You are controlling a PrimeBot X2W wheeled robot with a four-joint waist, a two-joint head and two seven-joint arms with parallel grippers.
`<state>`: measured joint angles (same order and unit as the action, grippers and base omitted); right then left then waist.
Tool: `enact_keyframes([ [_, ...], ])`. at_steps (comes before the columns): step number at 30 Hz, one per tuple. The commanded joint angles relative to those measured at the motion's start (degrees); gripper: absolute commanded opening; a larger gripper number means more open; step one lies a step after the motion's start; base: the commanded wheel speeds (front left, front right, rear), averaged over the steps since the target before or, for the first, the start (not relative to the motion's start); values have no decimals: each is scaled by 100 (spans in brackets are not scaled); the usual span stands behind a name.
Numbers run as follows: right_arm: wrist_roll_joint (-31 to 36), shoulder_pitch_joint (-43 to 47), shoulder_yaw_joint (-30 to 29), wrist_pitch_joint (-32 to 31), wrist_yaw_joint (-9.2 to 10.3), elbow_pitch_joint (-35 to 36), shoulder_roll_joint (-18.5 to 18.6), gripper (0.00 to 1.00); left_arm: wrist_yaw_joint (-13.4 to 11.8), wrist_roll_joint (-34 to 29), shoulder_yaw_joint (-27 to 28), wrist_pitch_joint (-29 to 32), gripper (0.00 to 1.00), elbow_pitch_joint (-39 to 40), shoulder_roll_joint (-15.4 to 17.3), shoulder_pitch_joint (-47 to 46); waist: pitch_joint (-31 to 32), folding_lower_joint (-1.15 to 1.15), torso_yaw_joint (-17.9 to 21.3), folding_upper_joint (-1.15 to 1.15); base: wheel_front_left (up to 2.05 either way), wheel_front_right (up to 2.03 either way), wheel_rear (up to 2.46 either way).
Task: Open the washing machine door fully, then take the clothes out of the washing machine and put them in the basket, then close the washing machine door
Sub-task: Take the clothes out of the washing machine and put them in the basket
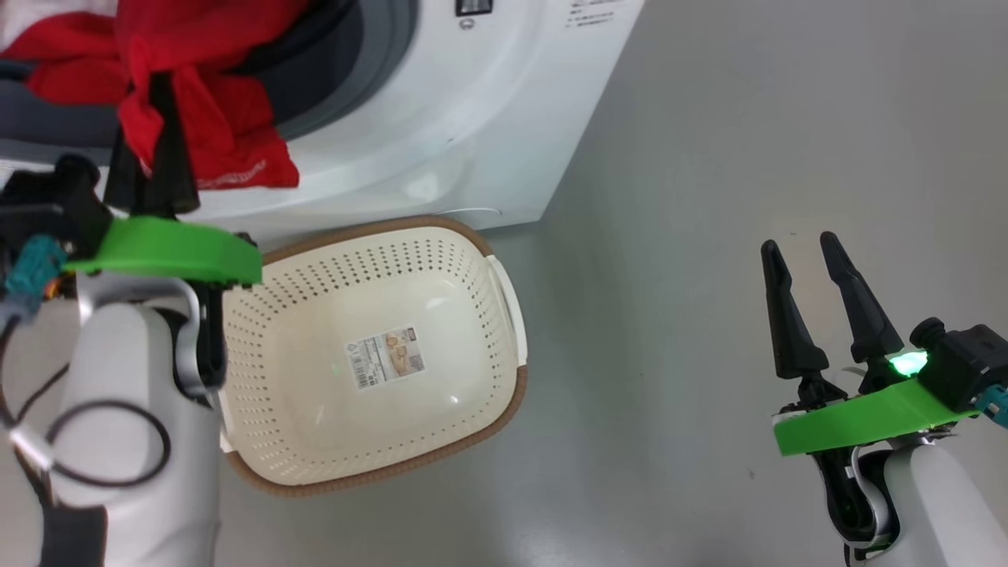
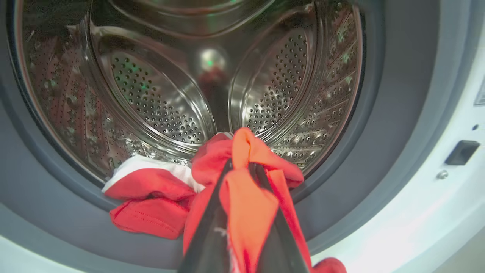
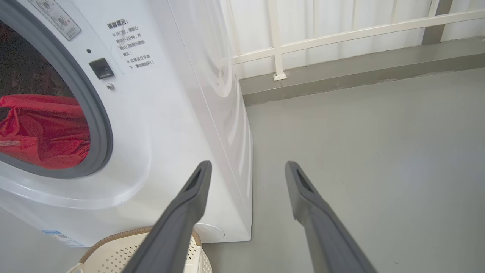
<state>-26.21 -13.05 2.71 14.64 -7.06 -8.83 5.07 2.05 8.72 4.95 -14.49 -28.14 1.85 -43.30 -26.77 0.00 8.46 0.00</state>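
Observation:
My left gripper [image 2: 240, 167] is shut on the red clothes [image 2: 250, 204] at the mouth of the washing machine [image 1: 441, 102]. The fabric drapes over the grey gasket [image 2: 379, 151], with a white trim band showing, in front of the steel drum [image 2: 159, 98]. In the head view the clothes [image 1: 205, 118] hang from the opening around my left gripper [image 1: 157, 87], above the left end of the cream basket [image 1: 370, 228]. My right gripper [image 1: 799, 244] stands open over bare floor to the right, holding nothing. The washing machine door is out of view.
The basket stands on the grey floor [image 1: 709, 157] against the machine's front, with a paper label [image 1: 386, 358] on its bottom. A white railing [image 3: 341, 36] and a low kerb run behind the machine. My left forearm [image 1: 134, 409] overlaps the basket's left side.

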Motion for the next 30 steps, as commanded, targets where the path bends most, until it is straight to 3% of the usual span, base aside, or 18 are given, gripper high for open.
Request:
enact_keyframes([
  [1, 105, 98, 96, 36, -43, 131, 65, 100, 17, 20, 98, -51, 0, 379, 115, 217, 50, 0, -84, 0, 0, 0, 0],
  [11, 112, 96, 100, 36, -43, 130, 87, 100, -228, 388, -256, -51, 0, 1991, 104, 832, 85, 0, -208, 0, 0, 0, 0],
  [22, 105, 45, 89, 36, -43, 144, 79, 100, -485, 308, -500, -51, 0, 3433, 103, 1026, 8, 0, -194, 0, 0, 0, 0],
  [30, 99, 11, 96, 36, -43, 168, 60, 100, -538, 366, -625, -51, 0, 3226, 103, 1190, -70, 0, -186, 0, 0, 0, 0],
])
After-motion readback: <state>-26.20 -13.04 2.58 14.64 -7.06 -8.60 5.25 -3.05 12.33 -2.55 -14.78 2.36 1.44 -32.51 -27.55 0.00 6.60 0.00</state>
